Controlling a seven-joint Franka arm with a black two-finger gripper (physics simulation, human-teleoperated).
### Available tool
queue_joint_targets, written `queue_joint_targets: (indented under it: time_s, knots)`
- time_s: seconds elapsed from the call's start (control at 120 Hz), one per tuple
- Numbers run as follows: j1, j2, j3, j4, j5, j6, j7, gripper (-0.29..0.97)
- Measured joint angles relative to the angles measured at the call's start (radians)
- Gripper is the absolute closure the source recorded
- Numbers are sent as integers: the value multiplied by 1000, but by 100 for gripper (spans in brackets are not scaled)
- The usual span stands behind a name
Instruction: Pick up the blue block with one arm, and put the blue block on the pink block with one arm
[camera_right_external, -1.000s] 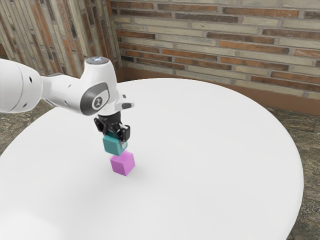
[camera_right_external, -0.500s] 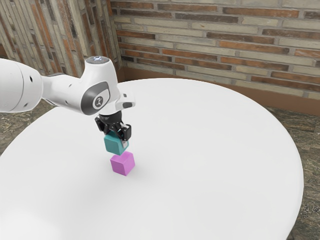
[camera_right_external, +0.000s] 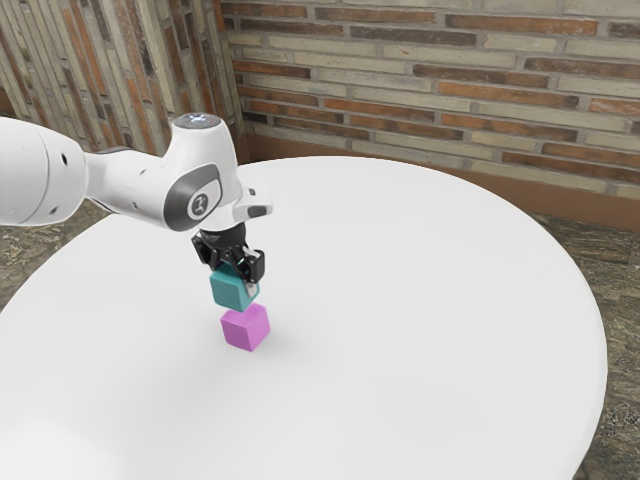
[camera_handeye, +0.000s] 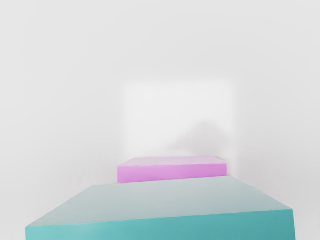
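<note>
Tool status: the black fingers pinched the blue block from two sides, with the block's upper part between them. At the exterior view's left, the white arm entered the scene and reached toward the exterior view's right, its last link pointing down over the surface. The blue block, teal in shade, hung clear of the surface, carried by the tool. Directly under it sat the pink block, resting on the round white surface. The lowest corner of the blue block stood at the level of the pink block's top face; whether the two touched could not be determined. The blue block was turned slightly relative to the pink block. To the exterior view's right of both blocks, the surface extended to its curved rim. Behind the surface stood a brick wall.

In the wrist view, the blue block appeared just under the tool as a broad teal face. The pink block showed beyond it, its near part covered by the blue block's far edge, with the white surface around it. A faint grey shadow lay on the surface past the pink block.
</note>
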Motion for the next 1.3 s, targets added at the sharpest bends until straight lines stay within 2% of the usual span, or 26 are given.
queue_joint_targets:
  time_s: [0.175,0.392,0.683,0.917,1.3]
  knots:
    - [0,0,0,0,-7,-1,6,14]
    - [-4,-4,-5,39,-7,-11,11,5]
    - [-17,-106,-23,216,18,-190,24,1]
    - [-16,-113,-26,226,25,-299,39,0]
    - [-17,-113,-25,222,27,-339,52,0]
